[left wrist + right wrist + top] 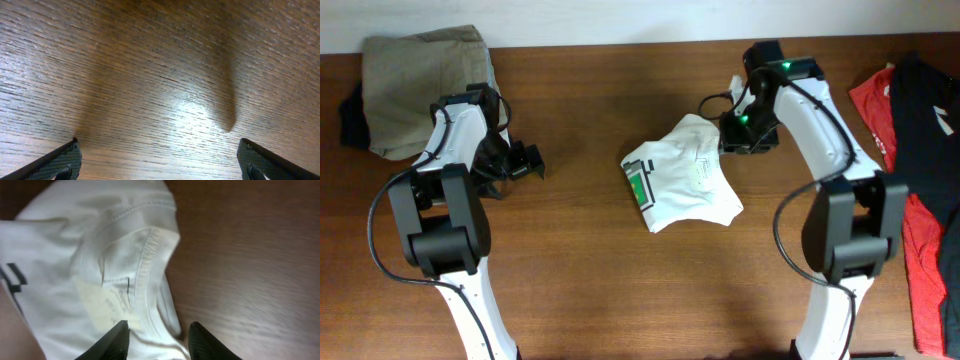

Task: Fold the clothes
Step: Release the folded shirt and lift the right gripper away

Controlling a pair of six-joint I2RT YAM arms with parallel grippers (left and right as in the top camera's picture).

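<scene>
The white T-shirt [682,175] lies in a folded bundle at the table's middle, its green-and-black print [639,187] at the left edge. In the right wrist view the shirt [90,260] shows its collar and inner label. My right gripper [725,140] [157,332] hangs over the shirt's far right edge; its fingers are apart with nothing between the tips. My left gripper [532,163] [160,160] is open and empty over bare wood at the left, well apart from the shirt.
A khaki-grey folded garment [420,85] lies at the back left corner, just behind the left arm. Red [920,250] and black [920,100] garments lie along the right edge. The brown wooden table [580,280] runs to a white wall at the back.
</scene>
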